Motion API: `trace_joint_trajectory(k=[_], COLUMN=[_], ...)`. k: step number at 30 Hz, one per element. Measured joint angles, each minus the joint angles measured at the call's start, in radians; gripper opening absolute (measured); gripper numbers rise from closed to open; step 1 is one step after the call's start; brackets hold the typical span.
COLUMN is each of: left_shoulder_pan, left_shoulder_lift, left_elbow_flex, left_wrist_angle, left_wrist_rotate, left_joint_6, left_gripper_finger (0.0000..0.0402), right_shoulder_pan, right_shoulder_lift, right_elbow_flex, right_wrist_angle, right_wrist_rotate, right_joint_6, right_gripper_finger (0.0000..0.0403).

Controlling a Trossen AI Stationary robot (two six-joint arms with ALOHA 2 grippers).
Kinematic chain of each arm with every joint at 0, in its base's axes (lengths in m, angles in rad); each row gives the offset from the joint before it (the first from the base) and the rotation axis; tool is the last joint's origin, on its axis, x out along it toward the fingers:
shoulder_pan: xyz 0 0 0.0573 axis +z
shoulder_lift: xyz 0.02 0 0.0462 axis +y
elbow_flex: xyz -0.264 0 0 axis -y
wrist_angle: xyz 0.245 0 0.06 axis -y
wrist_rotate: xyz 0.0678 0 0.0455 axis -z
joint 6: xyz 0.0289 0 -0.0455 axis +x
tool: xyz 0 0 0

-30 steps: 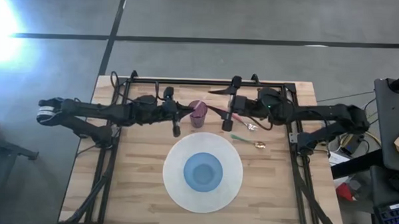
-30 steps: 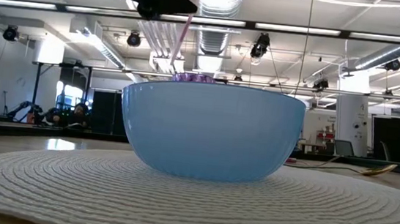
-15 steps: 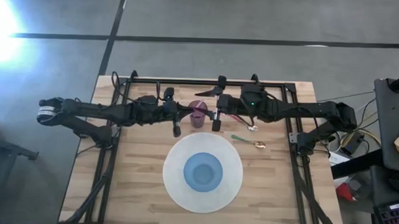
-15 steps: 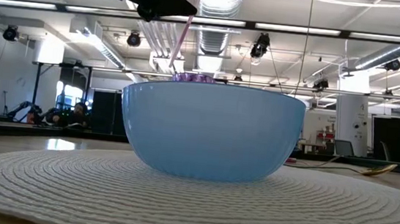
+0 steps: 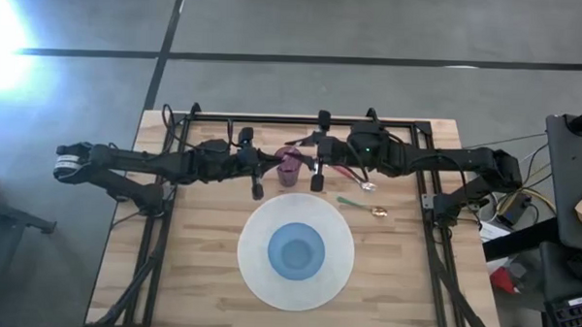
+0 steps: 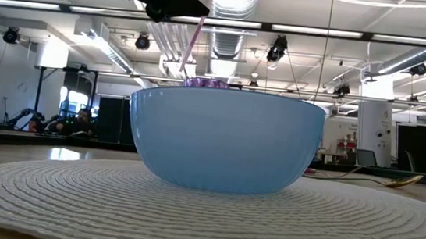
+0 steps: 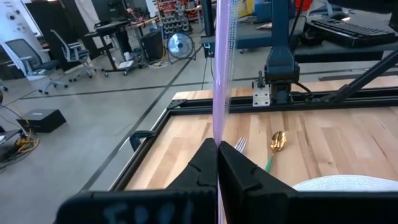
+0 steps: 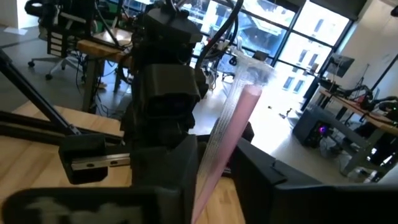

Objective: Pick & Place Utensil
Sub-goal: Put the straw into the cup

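Note:
A pink translucent utensil [image 7: 221, 74] stands nearly upright over the purple cup [image 5: 289, 168] at the table's far middle. In the low view its shaft [image 6: 197, 32] rises from behind the cup's rim [image 6: 205, 83]. My left gripper [image 7: 217, 146] reaches in from the left and is shut on the utensil. My right gripper [image 8: 214, 152] reaches in from the right [image 5: 310, 164], its fingers closed in on the same shaft [image 8: 217, 149]. Whether the utensil's lower end touches the cup is hidden. My left gripper pinches the utensil's shaft [image 7: 218, 134] between its two fingers, coming roughly level from the table's left and lying across it. The utensil stands upright above the fingers. My right gripper has the shaft [image 8: 211, 165] between its two fingers, coming from the table's right and across it. The shaft leans a little in that view.
A blue bowl [image 5: 296, 251] sits on a round white placemat [image 5: 253, 274] at the table's near middle. A gold spoon with a green handle [image 5: 364, 205] and a fork [image 7: 239, 144] lie on the wood to the right of the cup. Black frame rails run along the table's edges.
My right gripper has gone toward the table's left edge, from above the loose fork to right beside the cup and the upright utensil. My left gripper and the utensil have kept still.

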Motion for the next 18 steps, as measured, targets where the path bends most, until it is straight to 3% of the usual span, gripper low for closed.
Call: trace_joint_trajectory(k=[8, 18], left_shoulder_pan=[0.0, 0.005], left_shoulder_lift=[0.0, -0.012], left_elbow_flex=[0.0, 0.0], left_wrist_angle=[-0.001, 0.004], left_wrist_rotate=[-0.005, 0.0], left_joint_6=[0.012, 0.018], left_gripper_finger=[0.0, 0.0], right_shoulder_pan=[-0.002, -0.003], right_shoulder_lift=[-0.004, -0.004], right_elbow_flex=[-0.002, 0.025], right_wrist_angle=[-0.01, -0.023], right_wrist_rotate=[0.0, 0.002], right_joint_6=[-0.006, 0.022], right_gripper_finger=[0.0013, 0.0008])
